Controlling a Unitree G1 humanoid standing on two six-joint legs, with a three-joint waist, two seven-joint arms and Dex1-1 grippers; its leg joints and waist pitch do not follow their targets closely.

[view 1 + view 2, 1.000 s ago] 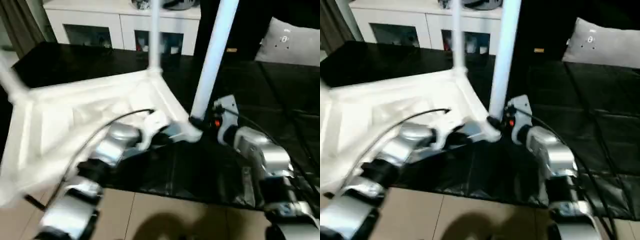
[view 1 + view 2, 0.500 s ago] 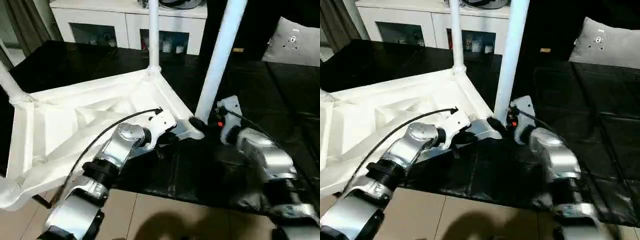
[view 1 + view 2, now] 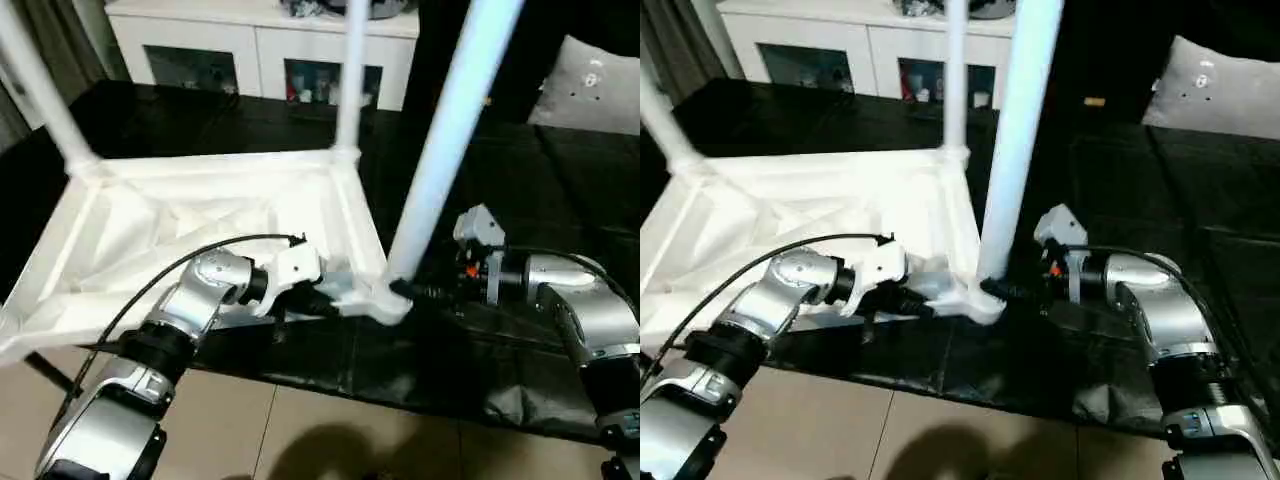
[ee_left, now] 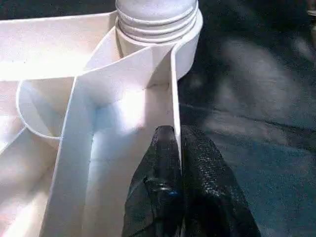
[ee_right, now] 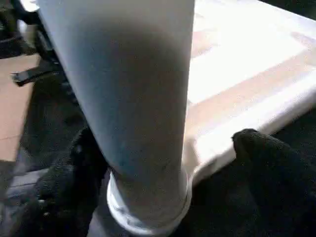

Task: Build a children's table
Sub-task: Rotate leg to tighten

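Nearest the camera: beige tiled floor [image 3: 300,420] and the front edge of the black-covered work table [image 3: 560,200]. The children's table [image 3: 200,215] lies upside down on that black cover, ribbed underside up, its near-left part hanging past the edge over the floor.

Left gripper [image 4: 176,148] is clenched on the thin side wall of the tabletop rim, one finger each side of the wall, just beside the near right corner socket [image 4: 163,54]. In the head view the left gripper sits at the near rim, left of that corner.

Right gripper [image 3: 408,291] is at the base of the near leg [image 3: 450,130], which stands in the near right corner socket and leans a little to the right. Right wrist view: one black finger [image 5: 64,182] on each side of the leg's base, the left one touching, the other with a gap showing; can't tell whether it actually grips.

Farther back: a second leg [image 3: 348,80] upright in the far right corner, a third leg [image 3: 40,85] in the far left corner. Behind the work table, a white cabinet [image 3: 260,45] with glass doors; a grey cushion [image 3: 590,85] at far right.
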